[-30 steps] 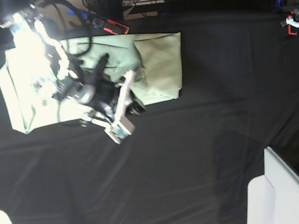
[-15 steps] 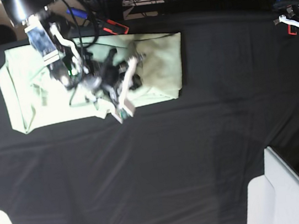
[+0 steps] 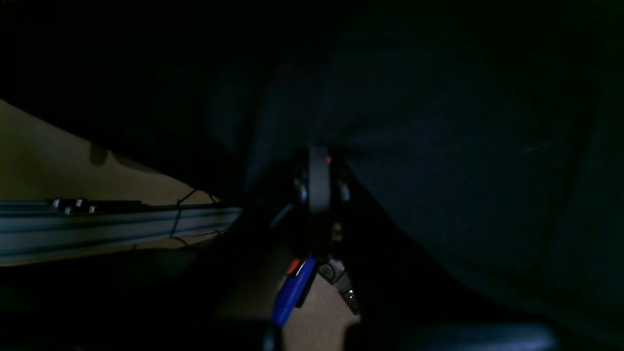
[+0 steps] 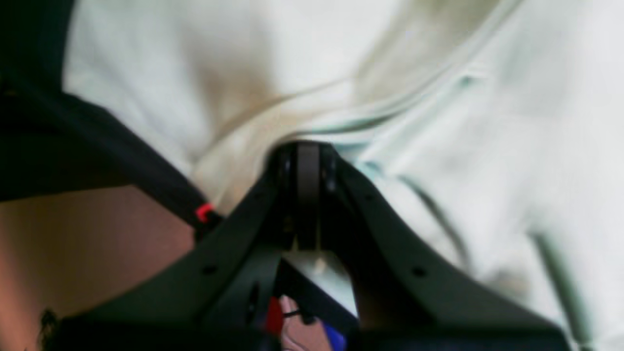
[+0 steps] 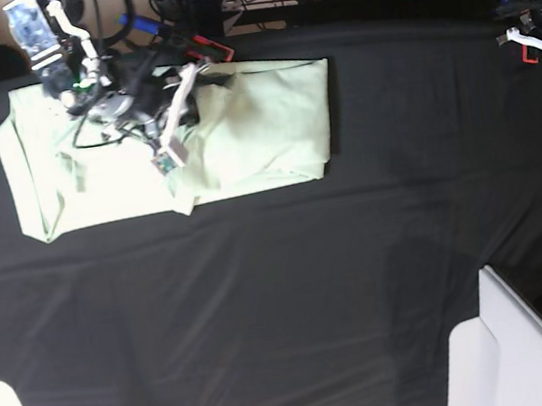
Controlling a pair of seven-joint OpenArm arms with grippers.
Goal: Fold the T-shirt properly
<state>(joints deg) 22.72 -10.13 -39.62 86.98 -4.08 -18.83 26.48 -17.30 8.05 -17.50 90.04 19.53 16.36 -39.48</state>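
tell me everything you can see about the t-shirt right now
The T-shirt is pale mint-green, soft cotton by its look, folded into a long, rough rectangle. It lies flat on the black cloth at the far left of the base view, with a small flap jutting out at its near edge and creases across it. The right gripper is over its upper middle, shut; the wrist view shows the fabric bunched at its tips, possibly pinched.

The left wrist view is nearly black, perhaps underexposed. The right wrist view is soft and smeared, the T-shirt [image 4: 438,97] washed out. The base view is evenly lit but a little soft.
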